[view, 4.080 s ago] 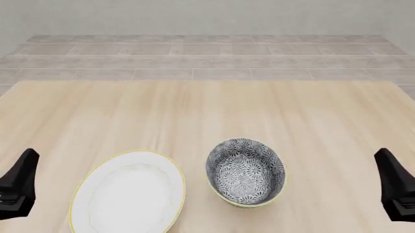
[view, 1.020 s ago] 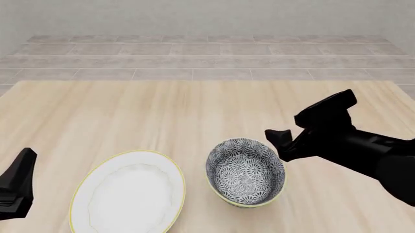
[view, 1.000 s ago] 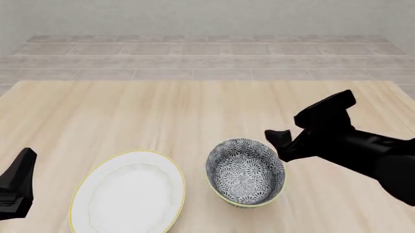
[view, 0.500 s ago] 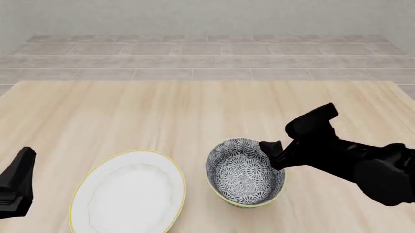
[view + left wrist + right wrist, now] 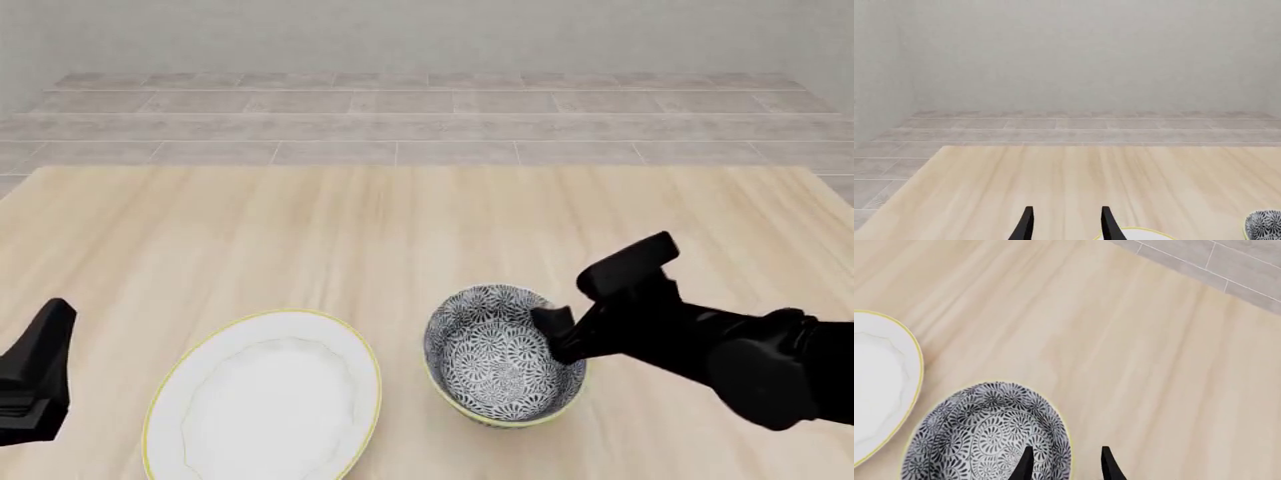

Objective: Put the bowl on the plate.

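The bowl (image 5: 497,362), black-and-white floral with a thin yellow rim, stands upright on the table at the front centre. Left of it lies the flat white plate (image 5: 263,397), a small gap between them. My right gripper (image 5: 553,338) is open and low at the bowl's right rim. In the right wrist view this gripper (image 5: 1067,451) straddles the rim of the bowl (image 5: 981,435), one finger over the inside and one outside, with the plate (image 5: 877,385) beyond. My left gripper (image 5: 56,322) stays at the front left, open and empty (image 5: 1067,211).
The light wooden table (image 5: 400,230) stretches far behind the dishes, with a grey tiled floor (image 5: 427,120) beyond its back edge. In the left wrist view, a sliver of the plate (image 5: 1137,232) and the bowl (image 5: 1262,227) show near the frame's edge.
My right arm has come down a little, with its open fingers at the bowl's right rim. Bowl, plate and left arm have not moved.
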`<act>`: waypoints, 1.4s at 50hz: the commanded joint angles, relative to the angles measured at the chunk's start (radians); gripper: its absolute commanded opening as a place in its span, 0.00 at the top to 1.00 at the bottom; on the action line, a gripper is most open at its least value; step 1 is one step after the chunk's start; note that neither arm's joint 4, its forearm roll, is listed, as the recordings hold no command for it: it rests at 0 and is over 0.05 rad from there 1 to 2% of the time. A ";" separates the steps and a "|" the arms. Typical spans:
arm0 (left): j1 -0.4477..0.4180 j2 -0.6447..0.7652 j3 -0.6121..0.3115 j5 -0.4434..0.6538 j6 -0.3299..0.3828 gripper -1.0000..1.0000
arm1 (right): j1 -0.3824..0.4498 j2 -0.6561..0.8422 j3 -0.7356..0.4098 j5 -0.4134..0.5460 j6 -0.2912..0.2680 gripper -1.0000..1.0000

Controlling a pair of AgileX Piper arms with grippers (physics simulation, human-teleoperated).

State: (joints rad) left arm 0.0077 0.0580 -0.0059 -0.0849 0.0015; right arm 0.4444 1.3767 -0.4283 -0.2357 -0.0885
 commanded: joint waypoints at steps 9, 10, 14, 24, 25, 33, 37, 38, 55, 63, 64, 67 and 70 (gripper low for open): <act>0.000 -0.005 0.000 0.007 0.002 0.00 | 0.000 0.076 0.012 -0.057 0.003 0.00; 0.000 -0.005 0.000 0.007 0.002 0.00 | 0.000 0.080 0.014 -0.061 0.003 0.00; 0.000 -0.009 0.000 0.012 0.003 0.00 | 0.000 0.087 0.015 -0.066 0.004 0.00; 0.000 -0.017 -0.001 0.021 0.003 0.00 | -0.002 0.115 0.018 -0.085 0.001 0.00; -0.001 -0.012 0.000 0.016 0.004 0.00 | -0.002 0.117 0.018 -0.087 0.000 0.00; -0.003 0.007 0.002 -0.003 0.005 0.00 | -0.004 0.124 0.017 -0.087 -0.003 0.00; -0.004 0.020 0.004 -0.015 0.005 0.00 | -0.004 0.138 0.015 -0.096 -0.005 0.00; -0.004 0.021 0.004 -0.017 0.005 0.00 | -0.003 0.141 0.015 -0.098 -0.005 0.00; -0.006 0.039 0.005 -0.033 0.006 0.00 | -0.001 0.164 0.010 -0.107 -0.005 0.00; -0.003 0.040 0.005 -0.033 0.008 0.00 | 0.002 0.155 0.015 -0.111 -0.013 1.00; -0.003 0.040 0.005 -0.033 0.008 0.00 | 0.002 0.155 0.015 -0.111 -0.013 1.00; -0.002 0.040 0.005 -0.033 0.009 0.00 | 0.012 0.140 0.026 -0.120 -0.021 1.00; -0.001 0.040 0.005 -0.033 0.009 0.00 | 0.006 0.147 0.022 -0.123 -0.019 1.00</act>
State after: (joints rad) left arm 0.0042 0.0946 -0.0012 -0.1151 0.0089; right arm 0.4499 1.5211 -0.4143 -0.3480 -0.1042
